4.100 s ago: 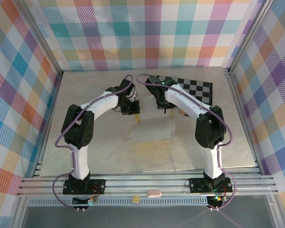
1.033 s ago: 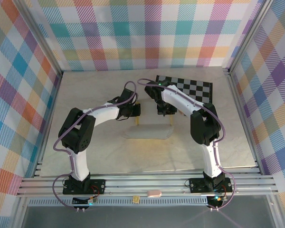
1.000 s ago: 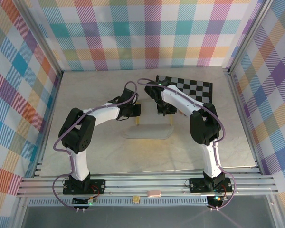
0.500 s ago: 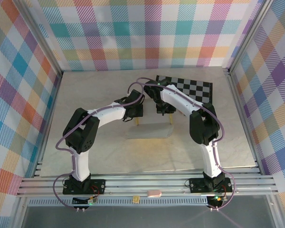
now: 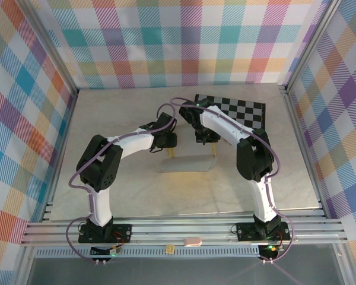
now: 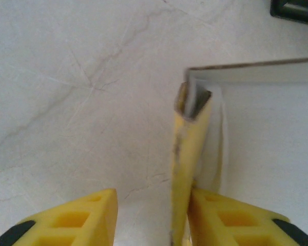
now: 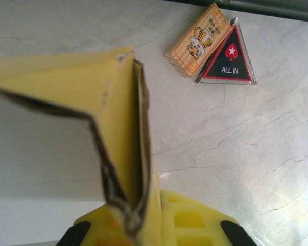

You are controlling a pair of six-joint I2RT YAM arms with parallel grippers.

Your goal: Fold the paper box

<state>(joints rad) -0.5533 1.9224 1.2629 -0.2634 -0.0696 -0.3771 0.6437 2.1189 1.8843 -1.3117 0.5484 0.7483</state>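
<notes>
Top view: the box (image 5: pixel 187 164) lies pale and half-formed on the surface (image 5: pixel 118 119), between the left and right jaws. A yellow flap stands along each side, left and right. A checkered board (image 5: pixel 237 110) sits beyond the right jaws.

Left wrist: the left jaws stand partly apart. The left flap (image 6: pixel 190 154) rises between them, resting on the right finger (image 6: pixel 231 225), with clear space to the left finger (image 6: pixel 87 218). Nothing pinches it.

Right wrist: the right jaws are clamped on the right flap (image 7: pixel 108 87), creased and doubled. Beyond them a tiger card pack (image 7: pixel 197 38) touches a triangular "ALL IN" marker (image 7: pixel 228 56).

Unheld, the left flap may spring flat. It could also snag on a finger when that arm moves, skewing the box against the right grip and tearing the crease.
</notes>
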